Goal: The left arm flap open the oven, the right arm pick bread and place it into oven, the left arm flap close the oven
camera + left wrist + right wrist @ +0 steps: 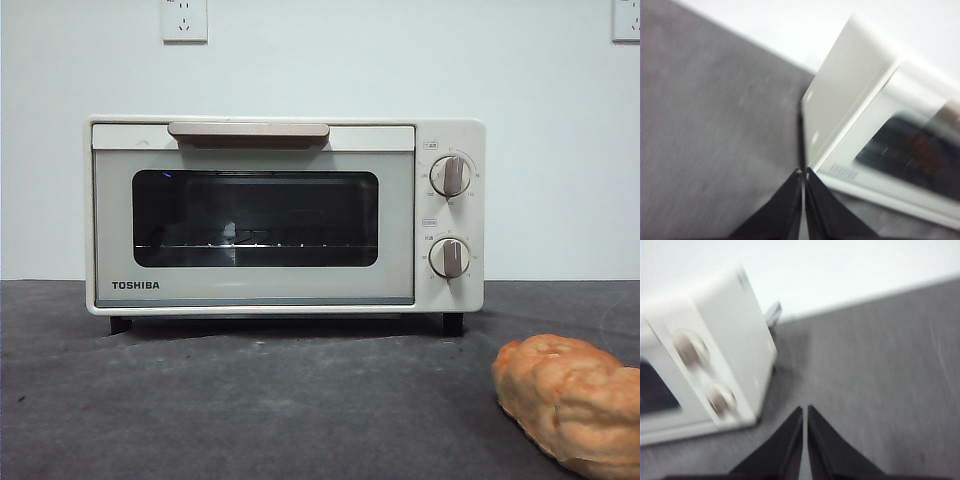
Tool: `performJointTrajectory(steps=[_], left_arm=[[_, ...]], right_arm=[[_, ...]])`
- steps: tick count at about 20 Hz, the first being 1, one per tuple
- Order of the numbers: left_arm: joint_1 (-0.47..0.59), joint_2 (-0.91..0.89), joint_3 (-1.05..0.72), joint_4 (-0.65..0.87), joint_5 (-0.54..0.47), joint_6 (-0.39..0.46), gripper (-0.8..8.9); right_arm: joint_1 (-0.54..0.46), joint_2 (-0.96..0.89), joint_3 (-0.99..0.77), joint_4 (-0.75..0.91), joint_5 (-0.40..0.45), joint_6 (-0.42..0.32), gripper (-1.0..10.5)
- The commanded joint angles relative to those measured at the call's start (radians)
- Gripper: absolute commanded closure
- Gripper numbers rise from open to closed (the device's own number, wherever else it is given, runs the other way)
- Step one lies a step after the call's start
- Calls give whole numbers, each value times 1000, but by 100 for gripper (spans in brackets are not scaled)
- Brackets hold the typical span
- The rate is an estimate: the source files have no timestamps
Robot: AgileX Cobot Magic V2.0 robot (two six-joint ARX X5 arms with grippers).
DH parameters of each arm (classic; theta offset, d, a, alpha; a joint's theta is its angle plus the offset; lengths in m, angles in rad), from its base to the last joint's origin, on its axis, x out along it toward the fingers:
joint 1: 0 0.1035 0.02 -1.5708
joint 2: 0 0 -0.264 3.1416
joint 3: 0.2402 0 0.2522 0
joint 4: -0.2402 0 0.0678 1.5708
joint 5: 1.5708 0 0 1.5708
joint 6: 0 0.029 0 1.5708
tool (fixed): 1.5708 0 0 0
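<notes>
The cream-white TOSHIBA oven (285,215) stands at the middle of the dark table with its glass door closed and its beige handle (248,131) along the top. The golden-orange bread (570,402) lies on the table in front of the oven's right end. Neither arm shows in the front view. My left gripper (803,172) is shut, above the table off the oven's (850,100) left side. My right gripper (805,409) is shut too, above the table off the oven's (715,350) knob side. The bread is out of both wrist views.
The grey tabletop (250,400) stretches in front of the oven. A white wall with two sockets (184,20) stands behind. Two round knobs (451,175) sit on the oven's right panel.
</notes>
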Motion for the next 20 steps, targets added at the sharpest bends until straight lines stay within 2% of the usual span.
performJointTrajectory(steps=[1, 5, 10, 20], left_arm=[[2, 21, 82, -8, 3, -18, 796], [2, 82, 197, -69, 9, 6, 796], [2, 196, 356, -178, 71, 112, 797], [0, 457, 636, -459, 236, 335, 797]], right_arm=[[-1, 6, 64, 12, 4, 16, 935], [-1, 53, 178, -39, 4, 11, 935], [-1, 170, 337, -167, -11, -43, 935], [0, 473, 665, -550, -185, -235, 935]])
